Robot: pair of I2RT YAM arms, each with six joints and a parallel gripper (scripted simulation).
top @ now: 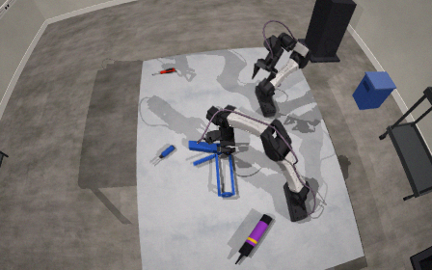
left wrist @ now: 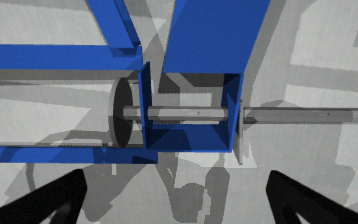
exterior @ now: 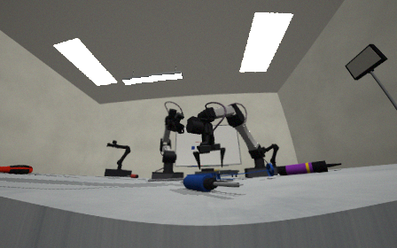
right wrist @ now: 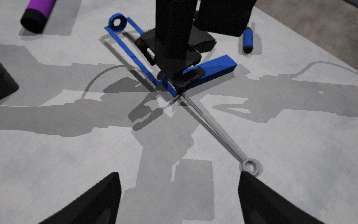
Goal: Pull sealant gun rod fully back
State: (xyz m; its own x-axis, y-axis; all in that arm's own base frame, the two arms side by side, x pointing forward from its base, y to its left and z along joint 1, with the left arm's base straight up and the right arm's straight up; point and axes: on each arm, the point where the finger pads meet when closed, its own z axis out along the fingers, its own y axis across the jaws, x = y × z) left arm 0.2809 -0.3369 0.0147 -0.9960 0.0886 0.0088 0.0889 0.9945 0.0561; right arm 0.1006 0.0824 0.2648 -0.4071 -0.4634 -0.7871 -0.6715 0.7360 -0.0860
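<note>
On the bench (top: pixel 178 236) (exterior: pixel 111 199) (left wrist: pixel 325 45) (right wrist: pixel 50 160), the sealant gun (top: pixel 202 147) (exterior: pixel 270 169) (left wrist: pixel 215 35) (right wrist: pixel 212 69) lies below the left fingers (top: pixel 226 150) (exterior: pixel 210 166), which are spread wide and empty. The rod (left wrist: pixel 300 115) (right wrist: pixel 215 127) runs rearward, its long axis crossing from one left finger's side toward the other's. The thumb plate (left wrist: pixel 240 140), behind the handle, is best reached by the left arm; the rod's end ring (right wrist: pixel 251 166) lies ahead of the right fingers (top: pixel 254 76) (exterior: pixel 182 130), parted and empty, and should be taken by them. From above, the rod is mostly hidden under the left arm; any gap behind the plate is hard to make out.
</note>
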